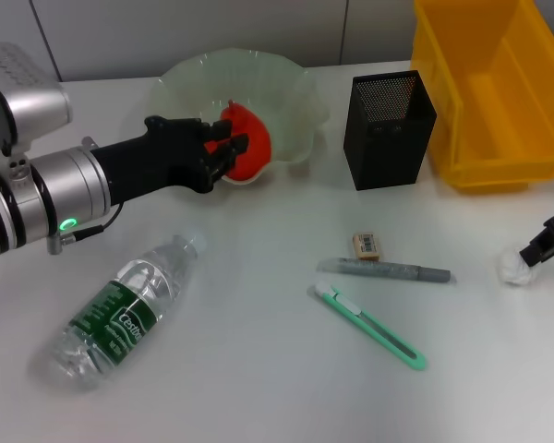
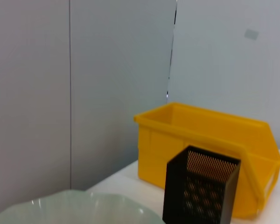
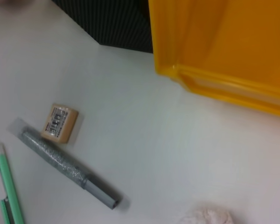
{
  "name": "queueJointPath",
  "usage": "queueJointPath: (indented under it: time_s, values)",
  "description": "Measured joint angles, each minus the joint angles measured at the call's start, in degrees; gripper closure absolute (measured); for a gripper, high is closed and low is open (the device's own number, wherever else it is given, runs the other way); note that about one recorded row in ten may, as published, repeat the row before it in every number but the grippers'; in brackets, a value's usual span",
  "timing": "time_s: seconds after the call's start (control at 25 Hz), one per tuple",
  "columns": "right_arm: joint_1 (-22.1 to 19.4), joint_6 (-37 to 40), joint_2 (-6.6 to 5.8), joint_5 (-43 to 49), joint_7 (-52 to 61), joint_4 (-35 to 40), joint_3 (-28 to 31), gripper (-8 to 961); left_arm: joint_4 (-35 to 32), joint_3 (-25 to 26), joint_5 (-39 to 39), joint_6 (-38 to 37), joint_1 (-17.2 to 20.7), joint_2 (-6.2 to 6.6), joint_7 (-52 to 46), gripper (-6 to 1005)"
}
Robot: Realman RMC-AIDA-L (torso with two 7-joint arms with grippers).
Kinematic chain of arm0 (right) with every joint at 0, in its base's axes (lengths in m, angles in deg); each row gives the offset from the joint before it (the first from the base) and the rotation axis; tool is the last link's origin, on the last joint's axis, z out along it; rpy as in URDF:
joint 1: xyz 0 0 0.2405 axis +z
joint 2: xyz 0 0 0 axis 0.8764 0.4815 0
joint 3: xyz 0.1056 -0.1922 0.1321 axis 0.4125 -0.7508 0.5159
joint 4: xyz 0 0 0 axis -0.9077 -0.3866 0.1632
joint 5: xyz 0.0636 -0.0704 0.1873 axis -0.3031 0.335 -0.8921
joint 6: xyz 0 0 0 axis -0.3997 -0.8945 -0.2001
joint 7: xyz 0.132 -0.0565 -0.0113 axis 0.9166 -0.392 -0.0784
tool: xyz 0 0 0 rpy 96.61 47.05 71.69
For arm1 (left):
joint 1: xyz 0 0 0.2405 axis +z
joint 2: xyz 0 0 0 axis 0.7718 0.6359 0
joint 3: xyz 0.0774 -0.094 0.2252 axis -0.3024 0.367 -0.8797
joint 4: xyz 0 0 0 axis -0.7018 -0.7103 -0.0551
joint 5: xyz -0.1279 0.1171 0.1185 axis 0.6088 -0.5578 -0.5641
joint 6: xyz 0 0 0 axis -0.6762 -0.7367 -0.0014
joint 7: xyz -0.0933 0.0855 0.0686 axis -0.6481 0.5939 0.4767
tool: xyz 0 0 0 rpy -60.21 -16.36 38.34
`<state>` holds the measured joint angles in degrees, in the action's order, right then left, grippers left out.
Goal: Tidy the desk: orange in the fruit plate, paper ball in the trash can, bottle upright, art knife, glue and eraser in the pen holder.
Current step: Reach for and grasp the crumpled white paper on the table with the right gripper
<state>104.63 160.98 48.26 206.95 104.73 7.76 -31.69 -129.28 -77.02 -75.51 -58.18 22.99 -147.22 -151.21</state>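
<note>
Orange (image 1: 246,143) half hidden behind left pincer (image 1: 229,152) in fruit plate (image 1: 295,101).

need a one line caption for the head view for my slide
Left gripper is at the orange in the fruit plate while the right gripper reaches the paper ball; bottle lies on its side.

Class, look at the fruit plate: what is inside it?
The orange sits inside the fruit plate, with the left end effector in front of it. The fingers cover part of the orange, and its underside is hidden.
</note>
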Motion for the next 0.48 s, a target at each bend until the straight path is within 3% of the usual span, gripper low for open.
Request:
queueJointPath:
  time_s: [0.16,0.48]
  values:
    - [-0.4,0.0,0.35,-0.1,-0.6,0.4,0.4,789,0.0,0.0,4.2,-0.3,0.4,0.04,3.1,744]
    - [-1.3,-0.1,0.64,-0.2,-1.0,1.6,0.7,844,0.0,0.1,4.9,-1.6,0.5,0.30,3.6,744]
